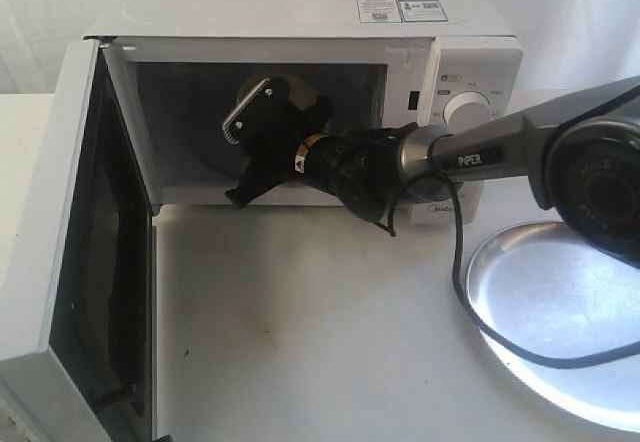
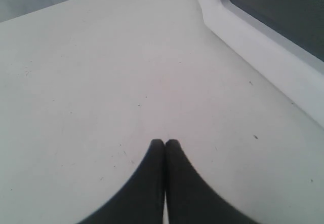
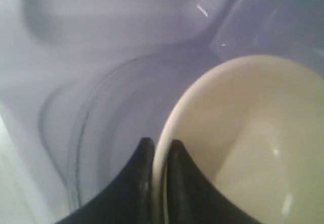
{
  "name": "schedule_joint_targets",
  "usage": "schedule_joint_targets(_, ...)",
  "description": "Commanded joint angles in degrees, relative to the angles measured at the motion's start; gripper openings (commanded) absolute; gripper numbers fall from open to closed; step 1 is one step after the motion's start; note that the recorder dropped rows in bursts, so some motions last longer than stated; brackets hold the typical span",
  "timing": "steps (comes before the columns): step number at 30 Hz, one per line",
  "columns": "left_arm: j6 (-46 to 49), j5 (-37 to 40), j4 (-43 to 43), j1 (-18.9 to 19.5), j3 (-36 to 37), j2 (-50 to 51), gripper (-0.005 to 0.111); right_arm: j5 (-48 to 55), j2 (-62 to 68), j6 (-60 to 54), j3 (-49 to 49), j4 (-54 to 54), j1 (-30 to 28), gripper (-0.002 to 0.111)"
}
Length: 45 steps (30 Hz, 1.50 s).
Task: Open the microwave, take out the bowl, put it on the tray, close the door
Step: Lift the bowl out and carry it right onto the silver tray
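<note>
Pinching bowl [image 3: 243, 133] rim, arm [image 1: 480, 157] lettered "PIPER"

right fingers [image 3: 143, 183] narrowly apart, left fingers [image 2: 148, 183] together

A white table [image 1: 320, 332] fills most of the view. Its top is flat and plain. A few tiny dark specks [image 2: 255, 136] sit on it. Behind the table is a white wall [image 1: 570, 12], pale and a bit blurry.

White microwave [image 1: 300, 20] at twelve o'clock, door [image 1: 60, 212] swung wide open; cream bowl [image 3: 243, 133] inside it; shiny round silver tray [image 1: 560, 307] at four o'clock.
</note>
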Motion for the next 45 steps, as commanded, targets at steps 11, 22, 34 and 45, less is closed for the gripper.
schedule_joint_targets(11,-0.1,-0.1,-0.2,-0.2,-0.2,-0.1,0.000,57.4,-17.1,-5.2,5.1,-5.3,11.7,0.000)
schedule_joint_targets(22,-0.1,-0.1,-0.2,-0.2,-0.2,-0.1,0.000,78.6,-34.1,7.9,24.6,-13.6,13.0,0.000)
schedule_joint_targets(34,-0.1,-0.1,-0.2,-0.2,-0.2,-0.1,0.000,74.9,-36.6,47.4,38.9,-42.3,11.0,0.004)
schedule_joint_targets(45,-0.1,-0.1,-0.2,-0.2,-0.2,-0.1,0.000,74.5,-36.6,54.1,38.8,-51.0,10.8,0.049)
